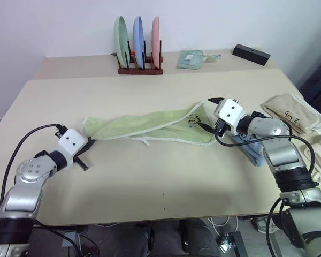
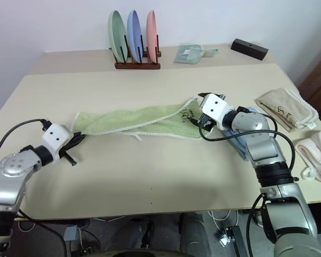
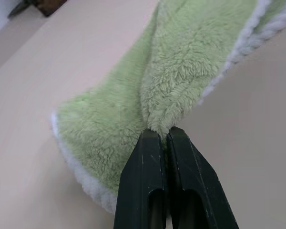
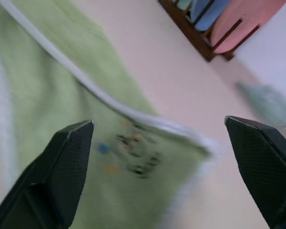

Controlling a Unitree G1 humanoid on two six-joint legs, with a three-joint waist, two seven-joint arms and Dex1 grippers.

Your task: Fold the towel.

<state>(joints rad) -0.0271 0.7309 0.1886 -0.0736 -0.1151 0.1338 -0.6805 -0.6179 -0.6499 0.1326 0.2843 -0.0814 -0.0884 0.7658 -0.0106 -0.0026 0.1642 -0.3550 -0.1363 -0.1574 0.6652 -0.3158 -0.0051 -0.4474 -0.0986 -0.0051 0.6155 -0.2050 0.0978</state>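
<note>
Not folded yet: towel (image 1: 150, 126) stretched long across the table (image 1: 150, 182), left end pinched tight in left pincer (image 3: 158, 138), right pincer (image 4: 157, 143) wide over the right end.

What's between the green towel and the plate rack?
Bare tabletop. In the left eye view nothing lies between the towel and the plate rack; a seam between two tables crosses that stretch.
</note>
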